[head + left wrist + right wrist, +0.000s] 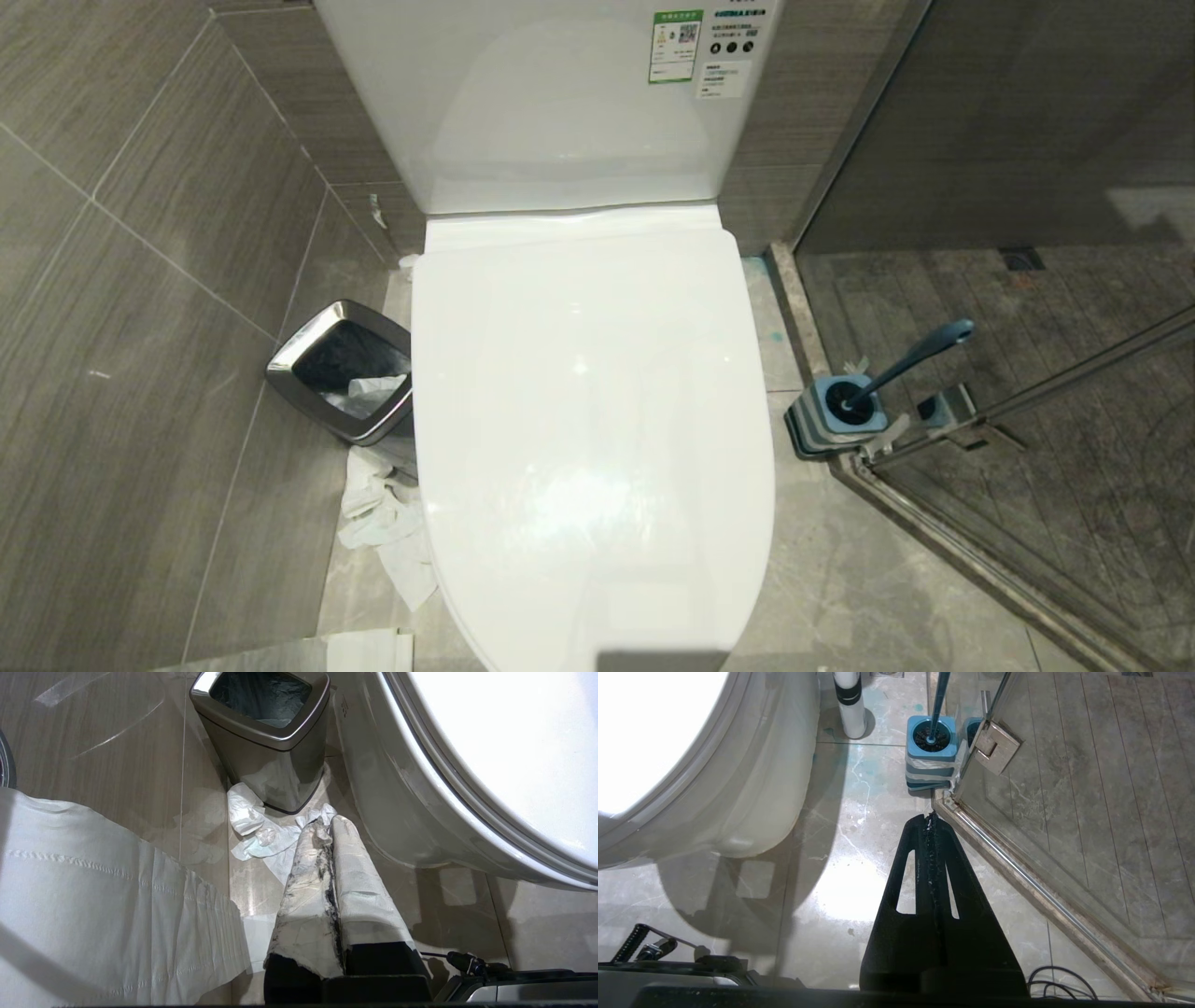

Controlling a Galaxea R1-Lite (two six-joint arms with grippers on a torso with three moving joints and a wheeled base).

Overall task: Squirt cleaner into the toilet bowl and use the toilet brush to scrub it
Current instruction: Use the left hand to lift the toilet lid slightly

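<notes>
Toilet brush (937, 700) in its holder (930, 760), ahead of the right gripper (931, 816).
Both grippers' fingers are pressed together, empty; left gripper (329, 823) hangs beside the toilet bowl (397, 812).

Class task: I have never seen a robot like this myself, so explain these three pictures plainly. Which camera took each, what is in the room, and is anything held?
A two-armed wheeled robot faces a toilet with its lid down. The wide picture comes from its head camera; the others from cameras on each wrist. The left hand, wrapped in white paper, is shut and empty near the waste bin and crumpled tissue. The right hand is shut and empty, pointing toward the toilet brush standing in its holder beside the glass shower door.
</notes>
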